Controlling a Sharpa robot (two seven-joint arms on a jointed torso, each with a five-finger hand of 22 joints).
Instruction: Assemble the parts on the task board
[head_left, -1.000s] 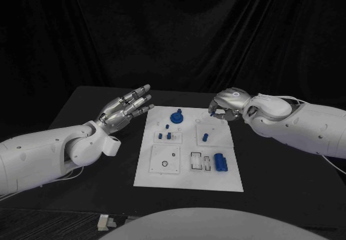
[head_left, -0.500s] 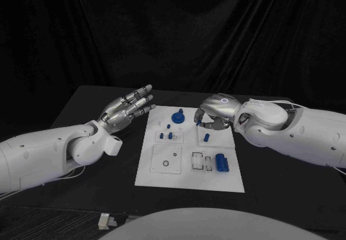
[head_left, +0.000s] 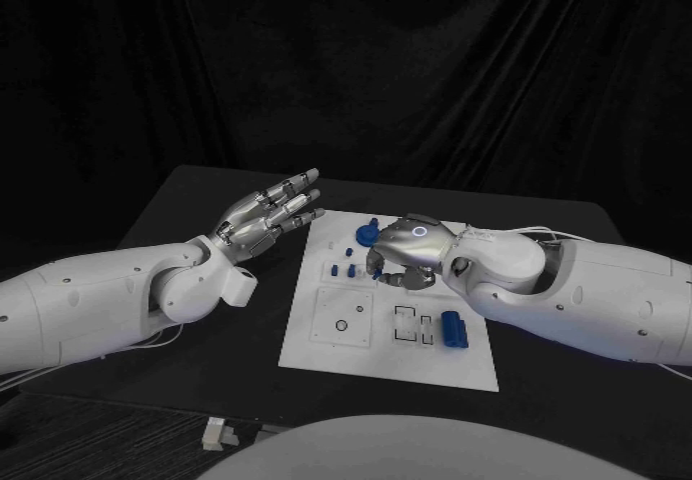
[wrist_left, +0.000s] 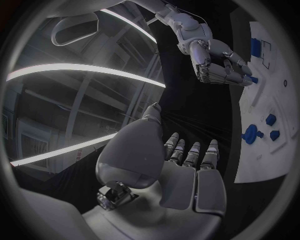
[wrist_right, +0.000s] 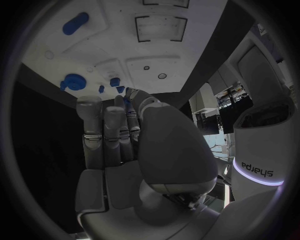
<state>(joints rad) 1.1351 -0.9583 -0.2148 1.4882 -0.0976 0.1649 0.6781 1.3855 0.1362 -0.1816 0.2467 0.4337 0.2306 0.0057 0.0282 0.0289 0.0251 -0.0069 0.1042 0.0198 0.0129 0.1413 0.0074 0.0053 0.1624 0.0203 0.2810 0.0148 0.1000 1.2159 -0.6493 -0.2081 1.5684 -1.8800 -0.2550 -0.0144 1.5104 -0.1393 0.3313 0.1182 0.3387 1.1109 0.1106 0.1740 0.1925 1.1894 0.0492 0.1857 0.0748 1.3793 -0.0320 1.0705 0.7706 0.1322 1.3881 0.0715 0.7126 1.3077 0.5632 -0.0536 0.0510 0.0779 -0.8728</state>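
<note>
Parts (head_left: 453, 328) mostly lie loose on the board (head_left: 389, 365) mid-table, so assembly looks barely begun. Right hand (head_left: 404, 255) curls over the far pieces (grip unclear); left hand (head_left: 270, 215) hovers beside, fingers spread, empty.

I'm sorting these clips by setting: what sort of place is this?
Probably a robotics lab or test cell: a black table against dark curtains, a white task board with small blue parts, and bare ceiling strip lights.
</note>
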